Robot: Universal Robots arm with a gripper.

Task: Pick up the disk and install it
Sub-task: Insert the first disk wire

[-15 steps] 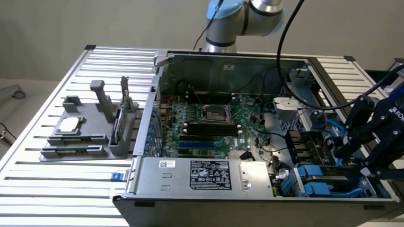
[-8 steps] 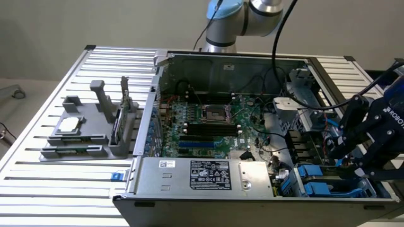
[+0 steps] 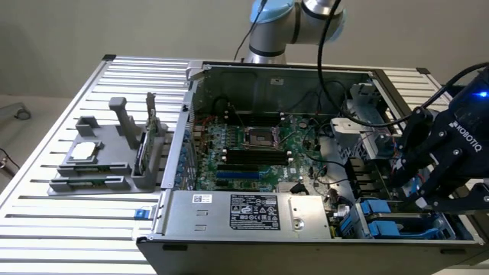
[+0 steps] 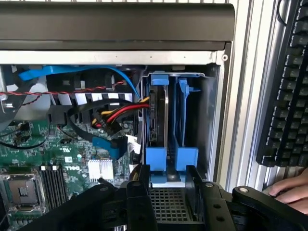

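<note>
The disk stands edge-on in a slot of the drive bay at the corner of the open computer case. It is a dark slab in a blue carrier, with a second blue carrier beside it. My gripper hovers just over the carriers' blue end tabs, its fingers apart and holding nothing. In the exterior view the gripper hangs over the bay's blue carriers at the exterior view's right.
Red, yellow and black cables and a blue cable run close beside the bay. A keyboard and a person's hand lie outside the case. A grey fixture with a silver chip stands at the exterior view's left.
</note>
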